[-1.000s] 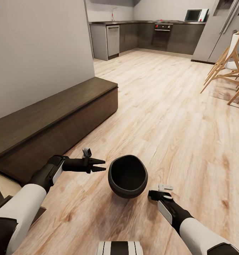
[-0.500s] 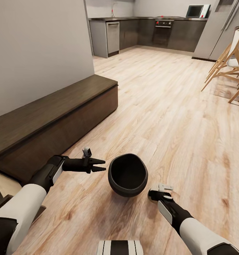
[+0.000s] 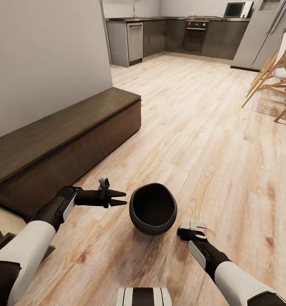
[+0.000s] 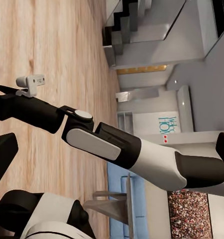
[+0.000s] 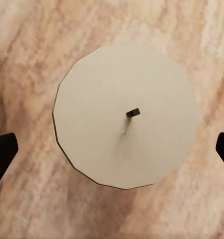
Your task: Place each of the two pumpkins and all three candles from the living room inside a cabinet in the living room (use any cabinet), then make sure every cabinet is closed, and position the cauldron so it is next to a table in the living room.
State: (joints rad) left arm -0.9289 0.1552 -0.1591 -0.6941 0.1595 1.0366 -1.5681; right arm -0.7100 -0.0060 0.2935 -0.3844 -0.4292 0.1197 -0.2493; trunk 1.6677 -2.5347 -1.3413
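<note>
So the right end effector points straight down at the floor, just right of the cauldron. The right wrist view explains why: there's a pale round candle standing upright directly under it, wick up, with the two dark fingertips spread wide on either side and not touching it. To me that looks like a line-up for a top-down grab. The fingers straddle the candle, so coming down and squeezing should catch it across the middle.

The cauldron sits mouth-up on the floor between the two arms, near the robot. I can't make out anything inside it. The table in sight is over by the blue sofa, so that part of the job looks undone.

The left end effector hovers just left of the cauldron, pointing sideways at it, wide open and holding nothing. My guess is it's just parked out of the way.

The long dark cabinet runs along the wall on the left, and the fronts I can see look shut. There's a pale patch at its near-left end, and I can't tell if that's an open compartment. One thing I'd watch is the cauldron being so near, since a sloppy descent could bump it.
</note>
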